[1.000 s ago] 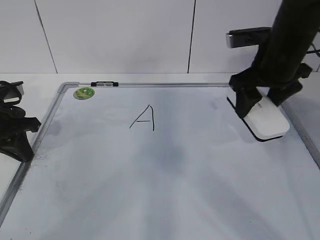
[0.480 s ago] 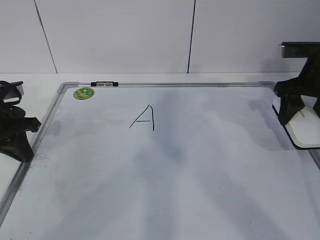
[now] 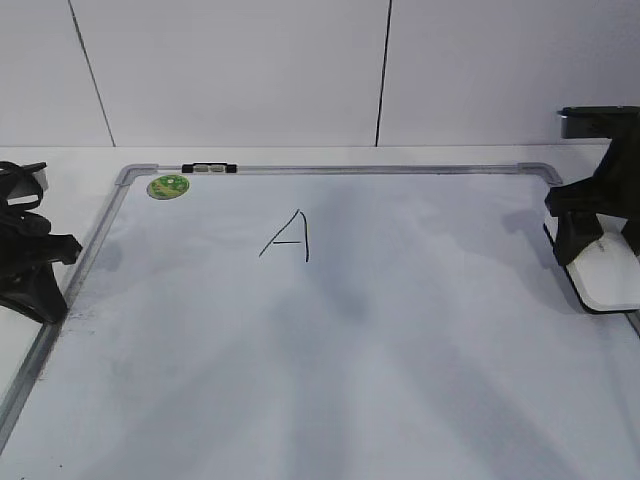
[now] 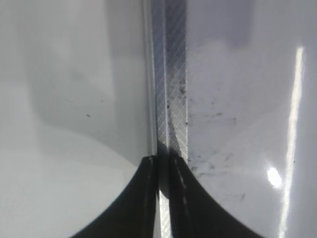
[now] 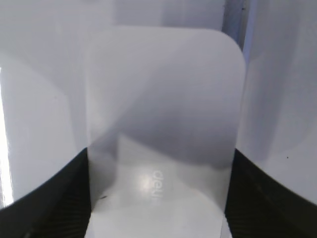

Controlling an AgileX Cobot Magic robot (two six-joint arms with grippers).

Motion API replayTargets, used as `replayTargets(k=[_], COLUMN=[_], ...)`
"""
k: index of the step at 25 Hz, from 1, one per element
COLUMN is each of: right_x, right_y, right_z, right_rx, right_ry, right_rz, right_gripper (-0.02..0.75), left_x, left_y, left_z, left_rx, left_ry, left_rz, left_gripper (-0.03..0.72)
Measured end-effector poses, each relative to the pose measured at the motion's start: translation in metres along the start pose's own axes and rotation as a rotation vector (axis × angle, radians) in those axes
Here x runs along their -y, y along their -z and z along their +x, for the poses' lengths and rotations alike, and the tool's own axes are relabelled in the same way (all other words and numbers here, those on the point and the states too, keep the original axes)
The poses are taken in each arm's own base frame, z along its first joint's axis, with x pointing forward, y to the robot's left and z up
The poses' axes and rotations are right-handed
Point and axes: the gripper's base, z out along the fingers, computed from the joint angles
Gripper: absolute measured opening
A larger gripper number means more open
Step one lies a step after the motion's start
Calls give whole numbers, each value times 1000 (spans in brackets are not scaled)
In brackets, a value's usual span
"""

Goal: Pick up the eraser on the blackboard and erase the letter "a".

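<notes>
The blackboard [image 3: 350,350] is a white dry-erase board with a grey frame, lying flat. My right gripper [image 3: 598,232] is shut on the white eraser [image 3: 612,275] and holds it at the board's right edge. In the right wrist view the eraser [image 5: 163,109] fills the space between the jaws [image 5: 158,198], with a small grey mark on top. No lowercase "a" shows on the board. My left gripper [image 3: 40,290] is shut and empty, and rests at the board's left edge. The left wrist view shows its tips [image 4: 163,163] over the grey frame [image 4: 171,74].
A larger capital "A" [image 3: 288,238] is written in the upper middle of the board. A round green magnet [image 3: 168,186] sits at the top left corner. A black clip [image 3: 209,168] is on the top edge. A white wall stands behind.
My right gripper has carried the eraser to the right, from the board's upper right area to its right edge. The left arm has not moved.
</notes>
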Motion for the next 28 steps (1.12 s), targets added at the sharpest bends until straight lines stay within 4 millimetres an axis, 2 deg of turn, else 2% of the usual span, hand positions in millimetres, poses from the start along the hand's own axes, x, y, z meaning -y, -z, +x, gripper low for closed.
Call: replayTargets(k=[13, 21, 28], right_x=[0, 0, 0], right_y=[-3, -25, -27], right_z=[-1, -2, -4], right_rx=[-3, -65, -40], right_ry=[-1, -2, -7], right_rz=[0, -5, -4], right_gripper=[561, 561, 568], left_x=[0, 0, 0], left_y=[0, 0, 0], left_z=[0, 0, 0], left_rx=[-1, -1, -1], left_ry=[0, 0, 0], left_rz=[0, 0, 0], left_gripper=[35, 35, 35])
